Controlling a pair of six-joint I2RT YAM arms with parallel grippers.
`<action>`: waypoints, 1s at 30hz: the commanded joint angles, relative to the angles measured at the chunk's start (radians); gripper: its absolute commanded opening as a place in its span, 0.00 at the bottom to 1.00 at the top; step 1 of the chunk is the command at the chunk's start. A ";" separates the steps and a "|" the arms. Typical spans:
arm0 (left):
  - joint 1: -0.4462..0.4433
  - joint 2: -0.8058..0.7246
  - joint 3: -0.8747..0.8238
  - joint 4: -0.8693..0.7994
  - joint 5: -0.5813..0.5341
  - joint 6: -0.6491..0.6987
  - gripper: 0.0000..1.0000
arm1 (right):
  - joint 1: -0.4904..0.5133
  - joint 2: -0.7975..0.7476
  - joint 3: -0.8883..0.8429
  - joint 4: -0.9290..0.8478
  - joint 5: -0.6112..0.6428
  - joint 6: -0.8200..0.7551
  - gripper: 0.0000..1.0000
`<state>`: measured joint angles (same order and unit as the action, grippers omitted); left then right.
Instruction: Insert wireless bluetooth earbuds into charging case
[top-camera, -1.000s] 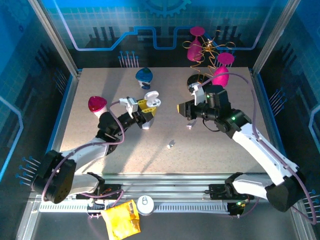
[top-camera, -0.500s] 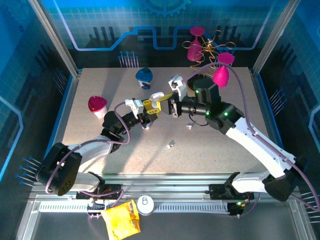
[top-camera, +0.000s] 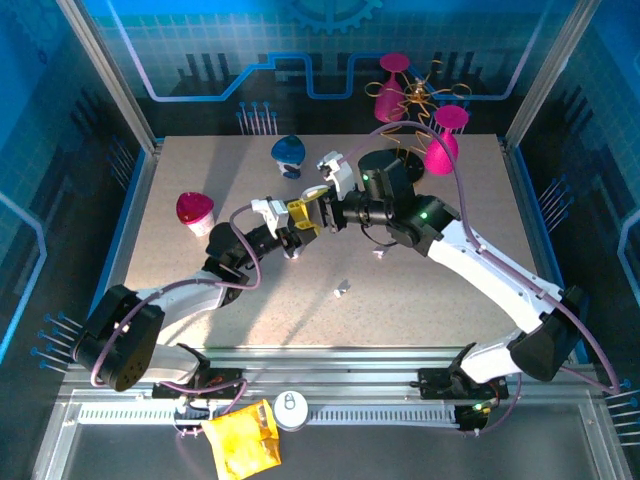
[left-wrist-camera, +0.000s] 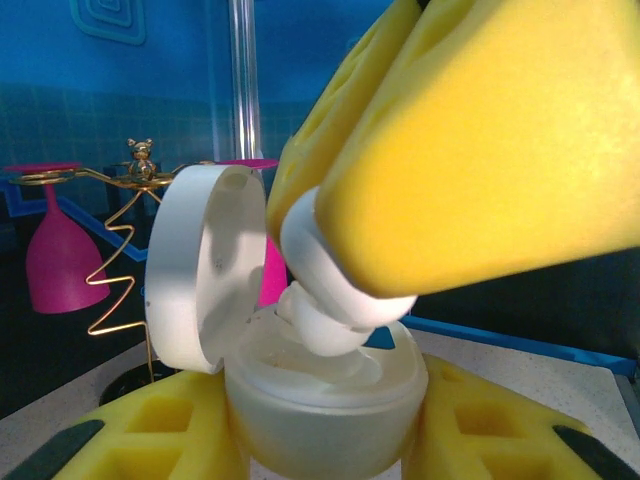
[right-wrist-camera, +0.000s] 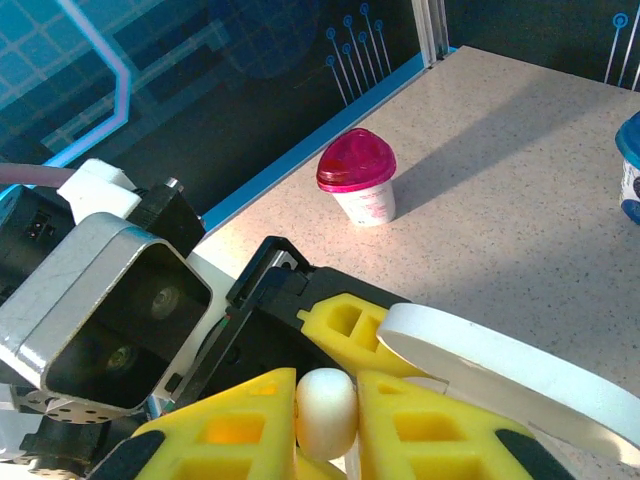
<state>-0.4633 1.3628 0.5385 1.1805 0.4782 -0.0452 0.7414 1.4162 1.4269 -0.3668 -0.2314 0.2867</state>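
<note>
My left gripper (left-wrist-camera: 325, 435) is shut on the charging case (left-wrist-camera: 325, 400), holding it upright between yellow pads with its round lid (left-wrist-camera: 205, 265) hinged open to the left. My right gripper (right-wrist-camera: 327, 425) is shut on a white earbud (right-wrist-camera: 327, 412), and its yellow fingers (left-wrist-camera: 480, 150) hang over the open case from the upper right. The earbud (left-wrist-camera: 325, 320) rests at the case's mouth, touching the inner cavity. From above, both grippers meet at the case (top-camera: 308, 205) in the table's middle left. Two tiny white pieces (top-camera: 341, 288) (top-camera: 379, 252) lie loose on the table.
A pink-lidded cup (top-camera: 194, 210) stands at the left, also visible as the cup (right-wrist-camera: 358, 180) beyond the left arm. A blue cup (top-camera: 288, 152) sits behind the grippers. Pink goblets on a gold wire stand (top-camera: 415, 100) occupy the back right. A yellow pouch (top-camera: 243, 435) lies below the rail.
My right arm swung left across the table with the earbud and rose slightly, ending over the open case. The left gripper shifted slightly right with the case.
</note>
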 joint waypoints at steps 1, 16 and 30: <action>-0.009 -0.025 0.029 0.017 -0.019 0.016 0.33 | 0.005 -0.007 0.009 -0.011 0.028 -0.013 0.19; -0.009 -0.045 0.034 0.022 -0.047 -0.008 0.33 | -0.009 -0.004 -0.034 -0.011 0.021 0.017 0.20; -0.009 -0.052 0.031 0.021 -0.039 -0.015 0.34 | -0.027 -0.012 -0.023 -0.026 0.067 0.057 0.36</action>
<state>-0.4652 1.3472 0.5419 1.1519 0.4366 -0.0528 0.7319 1.4158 1.4040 -0.3737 -0.2123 0.3332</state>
